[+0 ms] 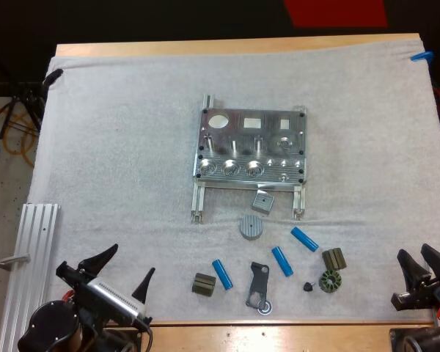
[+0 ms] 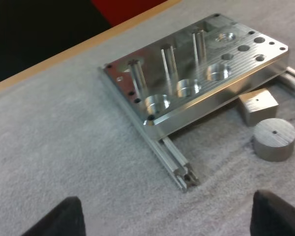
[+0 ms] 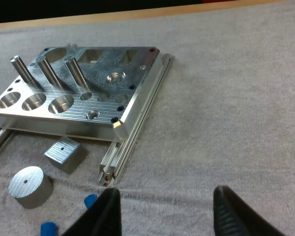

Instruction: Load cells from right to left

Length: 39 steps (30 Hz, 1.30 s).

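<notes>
High view: left end effector at 7 o'clock, right end effector at 4, both hanging open; blue cells lying 6 o'clock of fixture. Left wrist: I'm seeing sockets empty. Right wrist: cells likely rolling if I'm nudging them.

Shiny machined metal fixture on a rough, matt cloth mat.

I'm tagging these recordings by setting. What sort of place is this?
Probably a robotics lab workbench set up for assembly trials: a machined metal fixture sits on a white mat over a wooden table, with blue cylinders and small dark parts laid out near it.
</notes>
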Motion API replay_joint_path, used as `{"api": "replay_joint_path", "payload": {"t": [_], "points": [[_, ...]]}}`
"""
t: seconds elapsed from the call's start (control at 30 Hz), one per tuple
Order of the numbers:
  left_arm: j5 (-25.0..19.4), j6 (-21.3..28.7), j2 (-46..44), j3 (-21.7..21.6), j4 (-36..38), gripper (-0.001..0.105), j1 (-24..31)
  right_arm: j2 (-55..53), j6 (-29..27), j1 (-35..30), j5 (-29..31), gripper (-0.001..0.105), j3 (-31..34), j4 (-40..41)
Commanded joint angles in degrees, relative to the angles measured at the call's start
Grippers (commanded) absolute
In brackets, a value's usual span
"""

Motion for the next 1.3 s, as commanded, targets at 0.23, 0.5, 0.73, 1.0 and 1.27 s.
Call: {"api": "replay_joint_path", "payload": {"t": [0.23,0.5,0.73,1.0,1.27], "points": [[2.7,5.4,-2.4,-0.4,1.7,0.068,0.1,-2.2,-0.7,-0.3,-0.2,0.043,0.0,-0.6],[5.4,7.8,10.5,-5.0,3.3,0.068,0.1,-2.2,-0.7,-0.3,-0.2,0.043,0.0,-0.6],[6.7,13.9,20.9,-10.7,3.6,0.068,0.1,-2.0,-0.4,-0.3,-6.5,0.043,-0.2,-0.4],[9.5,21.3,33.3,-19.8,10.5,0.068,0.1,3.9,3.6,-0.3,-11.5,0.043,-5.8,4.0],[9.8,31.3,38.8,-23.2,9.4,0.068,-4.9,13.6,3.1,-0.3,-21.8,0.043,-14.1,10.5]]}}
